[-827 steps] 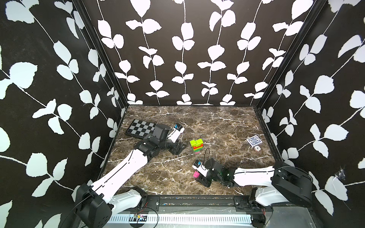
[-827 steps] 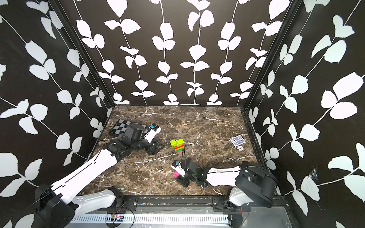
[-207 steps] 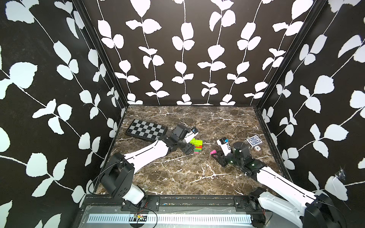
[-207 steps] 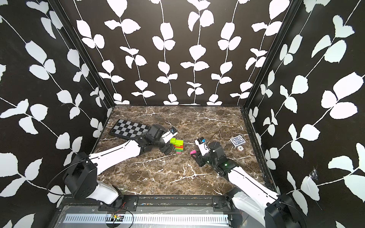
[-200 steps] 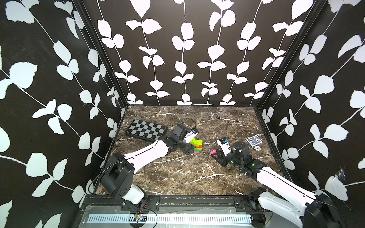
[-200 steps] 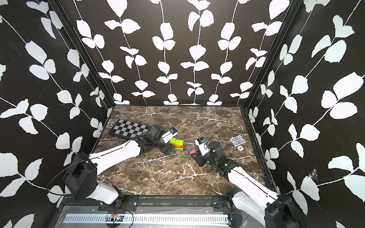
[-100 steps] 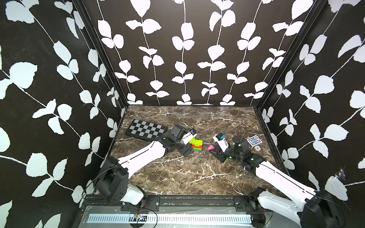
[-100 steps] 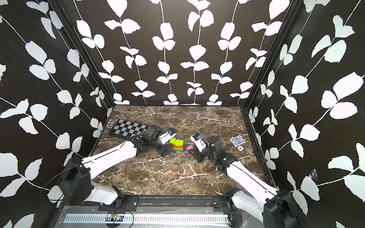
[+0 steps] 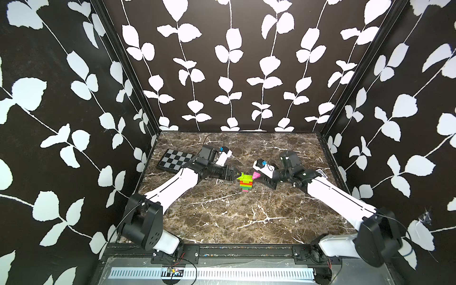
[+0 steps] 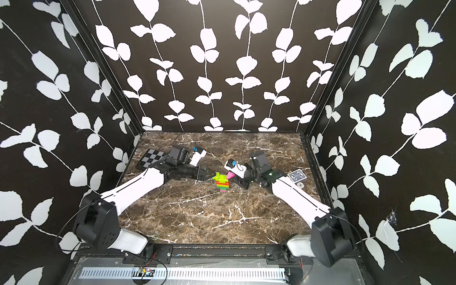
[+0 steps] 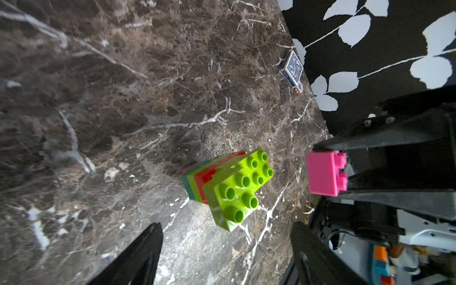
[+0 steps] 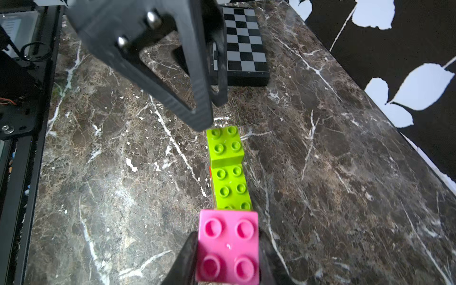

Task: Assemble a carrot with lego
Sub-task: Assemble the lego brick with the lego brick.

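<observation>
Grips studded square pink brick [image 12: 228, 244] in right gripper [image 9: 258, 178]; spreads left gripper [image 9: 234, 176] wide, empty, near studded banded carrot [image 11: 237, 190].

pink brick [image 12: 228, 246], lime-topped carrot [image 9: 245, 183], checkered board [image 9: 175, 161]

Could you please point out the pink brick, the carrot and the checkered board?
pink brick [image 12: 228, 246]: right wrist view, studded top.
carrot [image 9: 246, 183]: top view, banded side.
checkered board [image 9: 175, 160]: top view, patterned face.

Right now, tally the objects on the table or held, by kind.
Joined brick stack: 1
Pink brick, in right gripper: 1
Checkered board: 1
Card box: 1
Small round object beside it: 1
Total: 5
</observation>
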